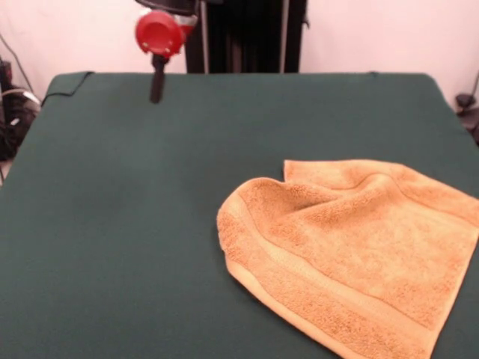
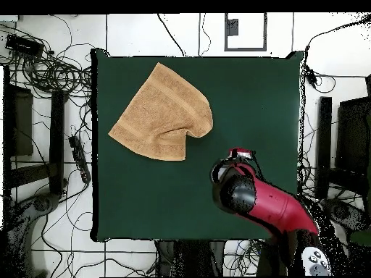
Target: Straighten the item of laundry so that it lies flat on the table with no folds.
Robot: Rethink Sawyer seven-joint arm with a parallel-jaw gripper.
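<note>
The item of laundry [image 1: 352,247] is an orange-tan terry towel lying on the dark green table [image 1: 135,224], at the near right in the front view. Its edge toward the middle of the table is rumpled, with a ridge and a tucked fold. A woven border band runs along its near edge. In the overhead view the towel [image 2: 163,112] lies at the table's [image 2: 253,94] upper left. My gripper [image 1: 156,96] hangs above the far left of the table, well away from the towel and holding nothing. From above, the gripper [image 2: 239,154] sticks out past the black wrist of the red arm.
Bare green cloth surrounds the towel on the left and far sides in the front view. Tangled cables [image 2: 51,69] and dark equipment [image 2: 340,137] lie on the floor around the table. The red and black arm [image 2: 268,203] reaches over the table's lower right in the overhead view.
</note>
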